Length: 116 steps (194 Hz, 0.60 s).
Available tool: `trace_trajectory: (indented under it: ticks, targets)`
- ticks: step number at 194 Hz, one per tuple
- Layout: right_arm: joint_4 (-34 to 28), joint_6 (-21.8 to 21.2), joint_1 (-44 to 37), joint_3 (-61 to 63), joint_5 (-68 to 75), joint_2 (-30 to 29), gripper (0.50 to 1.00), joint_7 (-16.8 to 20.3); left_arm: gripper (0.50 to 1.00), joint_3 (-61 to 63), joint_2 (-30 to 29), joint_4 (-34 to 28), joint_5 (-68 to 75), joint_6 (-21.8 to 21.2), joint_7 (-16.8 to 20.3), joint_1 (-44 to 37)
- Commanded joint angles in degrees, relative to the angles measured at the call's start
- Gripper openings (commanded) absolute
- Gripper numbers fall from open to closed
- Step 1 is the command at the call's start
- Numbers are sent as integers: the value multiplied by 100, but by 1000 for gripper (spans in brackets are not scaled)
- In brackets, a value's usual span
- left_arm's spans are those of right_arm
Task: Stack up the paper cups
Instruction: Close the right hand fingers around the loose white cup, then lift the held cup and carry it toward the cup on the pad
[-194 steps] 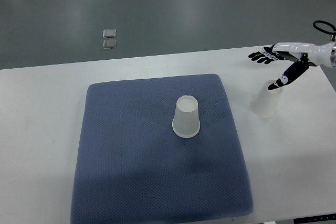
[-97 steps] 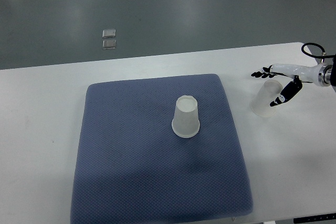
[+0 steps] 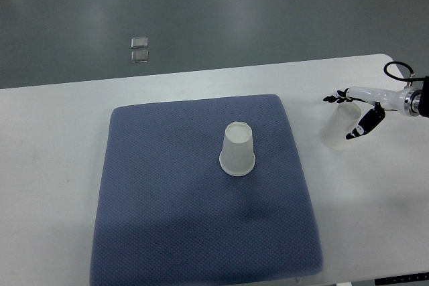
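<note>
White paper, thin enough to look faintly see-through, makes up both cups. One cup (image 3: 238,150) stands upside down, wide rim down, near the middle of the blue mat (image 3: 154,219). The other cup (image 3: 340,126) sits off the mat on the bare white table (image 3: 53,138), just beyond the mat's right edge, also mouth down and upright.

Only the right hand (image 3: 355,110) shows; its arm enters from the right edge. The left arm is out of view. The hand brackets the upper part of the off-mat cup: dark fingertips (image 3: 333,97) reach past the closed end on the far side, and the thumb lies against the near-right wall. The fingers look partly curled around it, yet whether they truly grip or only touch I cannot tell.

What matters for the coming move is direction: the cup on the mat lies to the left of the hand and a little nearer the robot, well apart, with the mat's right border between them. Its axis is upright, so the carried cup would probably need to be kept level and lowered straight down over it.
</note>
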<state>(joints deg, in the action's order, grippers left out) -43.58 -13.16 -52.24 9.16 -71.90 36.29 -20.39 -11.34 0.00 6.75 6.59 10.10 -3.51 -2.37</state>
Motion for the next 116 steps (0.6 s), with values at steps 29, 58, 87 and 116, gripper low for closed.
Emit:
trace_trajectory:
  ticks: [29, 58, 87, 116]
  targets:
    - [7, 173, -6, -116, -8, -52, 799, 0, 1000, 0, 0, 2, 0, 0, -1, 0]
    - [7, 164, -14, -125, -25, -43, 766, 0, 1000, 0, 0, 2, 0, 0, -1, 0]
    - [7, 164, -23, -125, -166, -34, 725, 0, 1000, 0, 0, 2, 0, 0, -1, 0]
    - [7, 155, -32, -125, -254, -34, 688, 0, 1000, 0, 0, 2, 0, 0, 8, 0]
